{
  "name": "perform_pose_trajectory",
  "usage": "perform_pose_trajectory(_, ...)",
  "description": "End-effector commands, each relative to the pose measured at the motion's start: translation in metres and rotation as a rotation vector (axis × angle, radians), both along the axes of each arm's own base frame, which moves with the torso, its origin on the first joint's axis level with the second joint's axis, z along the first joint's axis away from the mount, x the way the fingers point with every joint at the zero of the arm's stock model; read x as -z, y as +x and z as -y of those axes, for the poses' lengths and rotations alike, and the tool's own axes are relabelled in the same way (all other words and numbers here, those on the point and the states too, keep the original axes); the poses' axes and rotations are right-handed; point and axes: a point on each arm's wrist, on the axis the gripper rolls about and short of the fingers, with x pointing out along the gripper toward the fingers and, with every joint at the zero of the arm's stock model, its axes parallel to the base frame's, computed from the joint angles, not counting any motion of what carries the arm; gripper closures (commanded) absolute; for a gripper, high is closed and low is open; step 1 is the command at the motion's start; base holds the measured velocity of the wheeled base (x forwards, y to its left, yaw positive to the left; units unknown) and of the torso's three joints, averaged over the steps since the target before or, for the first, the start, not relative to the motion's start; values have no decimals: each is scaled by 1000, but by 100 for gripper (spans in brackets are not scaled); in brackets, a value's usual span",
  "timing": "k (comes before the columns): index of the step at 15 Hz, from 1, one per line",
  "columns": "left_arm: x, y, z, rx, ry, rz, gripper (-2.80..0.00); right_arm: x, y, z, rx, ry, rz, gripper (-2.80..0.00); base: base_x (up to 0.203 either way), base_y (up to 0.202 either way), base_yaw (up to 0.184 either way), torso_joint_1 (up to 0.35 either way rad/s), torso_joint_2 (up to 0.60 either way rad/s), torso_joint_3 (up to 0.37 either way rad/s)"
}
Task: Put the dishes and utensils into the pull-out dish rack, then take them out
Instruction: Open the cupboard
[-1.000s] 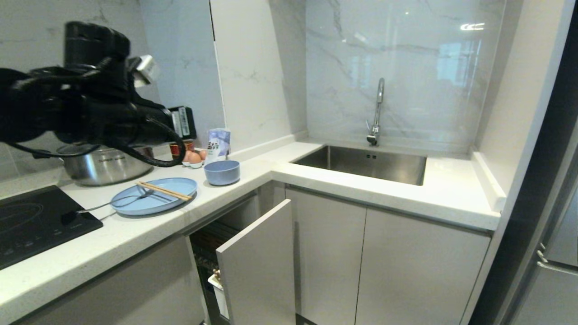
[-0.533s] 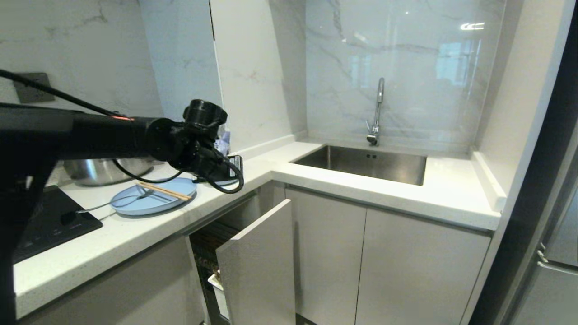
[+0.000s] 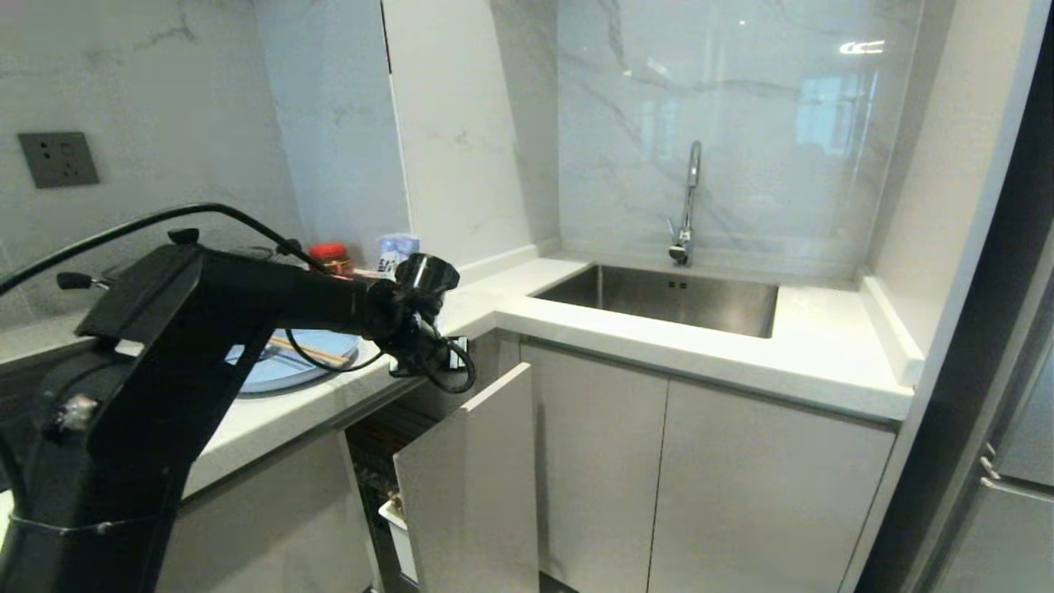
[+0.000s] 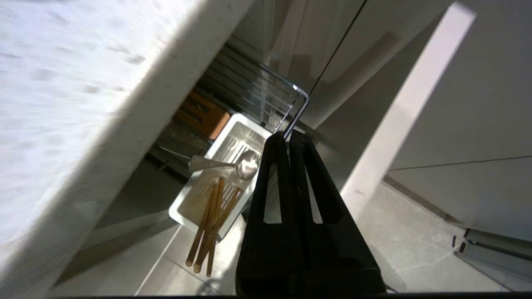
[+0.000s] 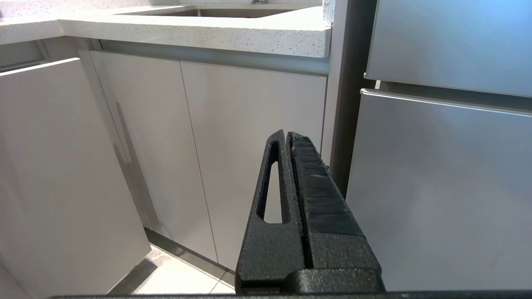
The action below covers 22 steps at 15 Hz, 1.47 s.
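Note:
The pull-out dish rack stands partly drawn out under the counter, with its flat white front panel (image 3: 469, 478) angled outward. In the left wrist view its chrome wire basket (image 4: 266, 93) holds a slotted wooden strip (image 4: 203, 114) and a white cutlery box (image 4: 226, 143). Wooden chopsticks (image 4: 210, 224) and a silver spoon (image 4: 245, 164) lie in that box. My left gripper (image 4: 286, 135) is shut and empty, and points down beside the basket's wire rim. The light blue plate (image 3: 276, 371) sits on the counter with chopsticks (image 3: 317, 354) across it, partly behind my left arm (image 3: 272, 296). That arm hides the bowl. My right gripper (image 5: 286, 135) is shut and parked low.
A steel sink (image 3: 659, 296) with a tap (image 3: 687, 198) sits in the counter's back right corner. A red-lidded jar (image 3: 332, 255) and a carton (image 3: 395, 247) stand by the wall. Closed cabinet doors (image 5: 249, 145) and a steel fridge (image 5: 449, 178) face my right gripper.
My left arm has swung from high over the pot at the left, down and rightward across the counter. Its shut gripper now points into the gap behind the rack's front panel.

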Motion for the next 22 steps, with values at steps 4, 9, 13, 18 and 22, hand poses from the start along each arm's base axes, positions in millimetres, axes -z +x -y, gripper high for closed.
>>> perform_pose_trajectory(4,32,3,12,22,21,-65,0,0,0,0,0,0,0,0,0,0,0,0,0,0)
perform_pose_trajectory(9,41,-4,23,62,24,-146,0,0,0,0,0,0,0,0,0,0,0,0,0,0)
perform_pose_trajectory(13,43,-10,33,99,7,-171,0,0,0,0,0,0,-1,0,0,0,0,0,0,0)
perform_pose_trajectory(18,40,-22,48,153,-61,-237,0,0,0,0,0,0,0,0,0,0,0,0,0,0)
perform_pose_trajectory(22,38,-29,56,205,-148,-300,0,0,0,0,0,0,-1,0,0,0,0,0,0,0)
